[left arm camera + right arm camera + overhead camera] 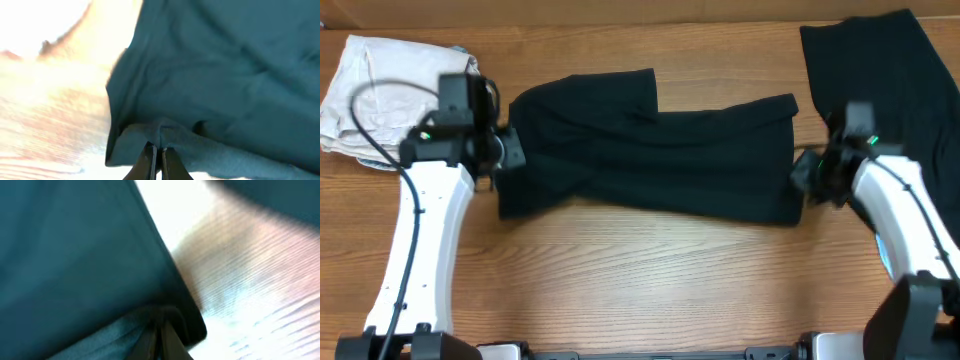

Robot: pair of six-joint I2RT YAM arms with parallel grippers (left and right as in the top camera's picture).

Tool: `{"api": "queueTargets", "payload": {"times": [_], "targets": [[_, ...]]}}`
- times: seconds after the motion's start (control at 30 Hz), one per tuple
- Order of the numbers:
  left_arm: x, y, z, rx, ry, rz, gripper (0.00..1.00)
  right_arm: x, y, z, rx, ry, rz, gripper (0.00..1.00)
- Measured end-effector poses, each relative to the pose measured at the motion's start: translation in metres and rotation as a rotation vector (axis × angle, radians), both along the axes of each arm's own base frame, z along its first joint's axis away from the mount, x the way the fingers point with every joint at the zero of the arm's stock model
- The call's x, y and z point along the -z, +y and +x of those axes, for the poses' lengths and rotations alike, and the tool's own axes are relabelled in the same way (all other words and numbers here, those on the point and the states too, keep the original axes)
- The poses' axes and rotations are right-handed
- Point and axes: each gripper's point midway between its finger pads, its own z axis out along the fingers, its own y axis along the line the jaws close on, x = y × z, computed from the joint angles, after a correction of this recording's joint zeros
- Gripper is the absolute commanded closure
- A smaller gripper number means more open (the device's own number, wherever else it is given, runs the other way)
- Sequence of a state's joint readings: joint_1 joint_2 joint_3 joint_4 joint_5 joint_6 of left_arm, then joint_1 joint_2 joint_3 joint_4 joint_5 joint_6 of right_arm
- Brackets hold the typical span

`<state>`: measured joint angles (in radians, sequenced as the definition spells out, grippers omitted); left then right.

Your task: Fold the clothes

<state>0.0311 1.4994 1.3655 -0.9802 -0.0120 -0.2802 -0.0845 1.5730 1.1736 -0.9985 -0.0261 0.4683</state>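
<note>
A black T-shirt (650, 150) lies stretched across the middle of the table, partly folded into a long band. My left gripper (508, 150) is shut on its left edge; in the left wrist view the fingertips (151, 152) pinch a bunched fold of the shirt (210, 75). My right gripper (802, 172) is shut on the shirt's right edge; in the right wrist view the fabric (75, 255) bunches between its fingers (165, 335), near a corner of the cloth. More black clothes (890, 80) lie at the back right.
A crumpled white cloth (380, 90) lies at the back left, just behind the left arm. Bare wooden table (650, 280) runs in front of the shirt, between the two arms.
</note>
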Motion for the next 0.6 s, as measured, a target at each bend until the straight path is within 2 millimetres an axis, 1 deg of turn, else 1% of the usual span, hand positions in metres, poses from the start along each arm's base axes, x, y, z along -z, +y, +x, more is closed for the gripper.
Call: {"api": "queueTargets", "payload": {"times": [0.03,0.07,0.1,0.13,0.23,0.27,0.3,0.4,0.47,0.53,0.57,0.6], "targets": [[-0.017,0.000,0.006,0.000,-0.035,0.002,0.96,-0.019,-0.002,0.008,-0.008,-0.030,-0.006,0.96],[-0.044,0.001,0.016,0.003,-0.101,0.005,0.96,-0.051,-0.004,0.024,-0.019,-0.110,-0.016,0.96],[-0.060,0.001,0.020,0.003,-0.135,0.006,0.96,-0.071,-0.005,0.029,-0.027,-0.142,-0.022,0.96],[-0.076,0.001,0.023,0.003,-0.167,0.007,0.96,-0.092,-0.005,0.031,-0.035,-0.165,-0.028,0.96],[-0.131,0.001,0.028,0.005,-0.277,0.012,0.96,-0.166,-0.010,0.040,-0.052,-0.302,-0.049,0.96],[-0.149,0.001,0.028,0.008,-0.316,0.016,0.96,-0.189,-0.012,0.040,-0.050,-0.348,-0.056,0.96],[-0.163,0.001,0.028,0.013,-0.347,0.020,0.96,-0.209,-0.014,0.038,-0.047,-0.385,-0.063,0.96],[-0.209,0.000,0.020,0.033,-0.435,0.038,0.96,-0.269,-0.026,0.020,-0.023,-0.497,-0.093,0.96],[-0.236,0.000,0.011,0.044,-0.492,0.051,0.96,-0.302,-0.034,0.005,-0.001,-0.568,-0.119,0.96],[-0.263,0.000,0.001,0.055,-0.551,0.066,0.96,-0.339,-0.041,-0.018,0.019,-0.654,-0.156,0.96],[-0.277,0.000,-0.006,0.056,-0.583,0.071,0.96,-0.350,-0.042,-0.025,0.022,-0.681,-0.166,0.96],[-0.314,0.001,-0.027,0.049,-0.685,0.091,0.96,-0.385,-0.040,-0.053,0.030,-0.787,-0.207,0.96]]}}
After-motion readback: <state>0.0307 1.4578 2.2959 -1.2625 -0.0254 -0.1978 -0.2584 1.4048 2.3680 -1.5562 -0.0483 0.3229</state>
